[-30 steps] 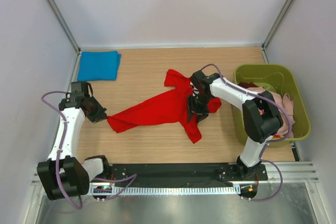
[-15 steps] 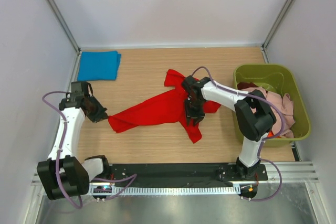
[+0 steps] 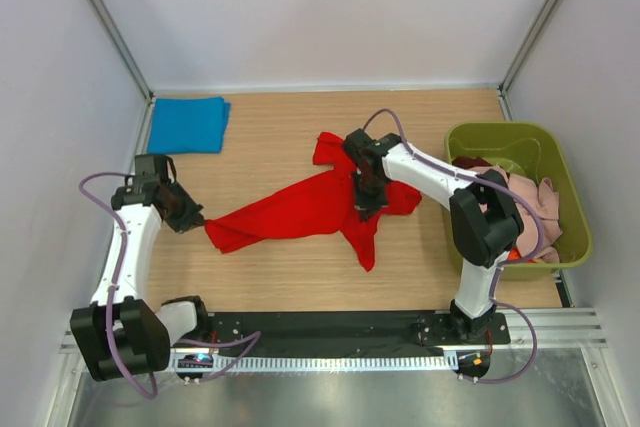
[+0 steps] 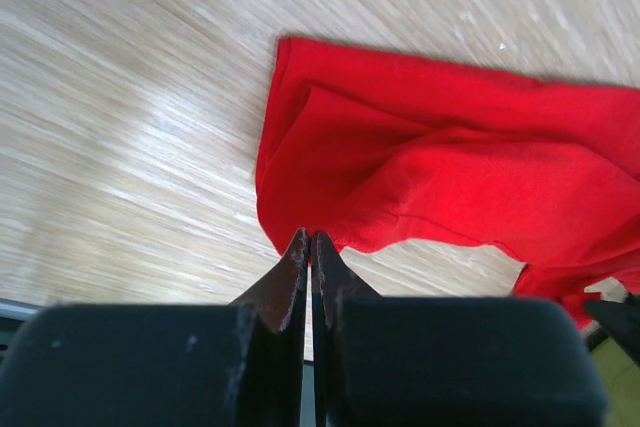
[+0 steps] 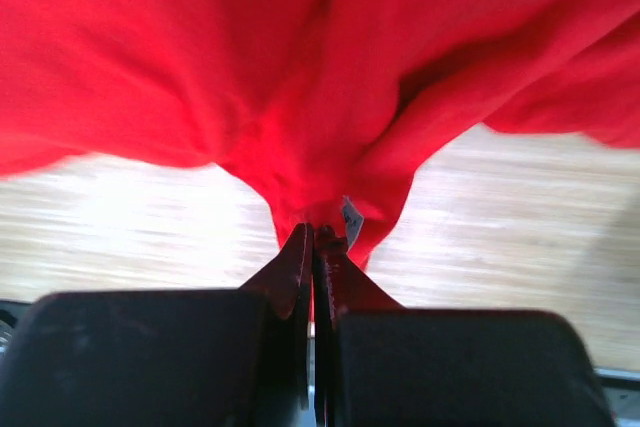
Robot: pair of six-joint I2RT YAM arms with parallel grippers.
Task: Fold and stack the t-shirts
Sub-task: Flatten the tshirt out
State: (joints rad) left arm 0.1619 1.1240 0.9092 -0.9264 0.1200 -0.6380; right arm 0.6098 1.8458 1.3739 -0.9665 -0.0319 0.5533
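A bright red t-shirt (image 3: 290, 209) lies stretched out and rumpled across the middle of the wooden table. My left gripper (image 3: 197, 217) is at its left end. In the left wrist view the jaws (image 4: 311, 237) are shut, pinching the edge of the red cloth (image 4: 450, 167). My right gripper (image 3: 364, 205) is over the right part of the shirt. In the right wrist view its jaws (image 5: 315, 232) are shut on a bunched fold of red cloth (image 5: 300, 77), with a small dark grey label (image 5: 351, 217) beside the tips. A folded blue t-shirt (image 3: 188, 125) lies flat at the back left corner.
An olive-green bin (image 3: 500, 130) stands at the right edge of the table, with pale pink cloth (image 3: 530, 202) and other shirts heaped in it. White walls close the table in at the back and on both sides. The arm bases sit on the black rail at the near edge.
The right gripper has moved left and a little back over the red t-shirt and shut on a fold of it. The left arm has stayed still.
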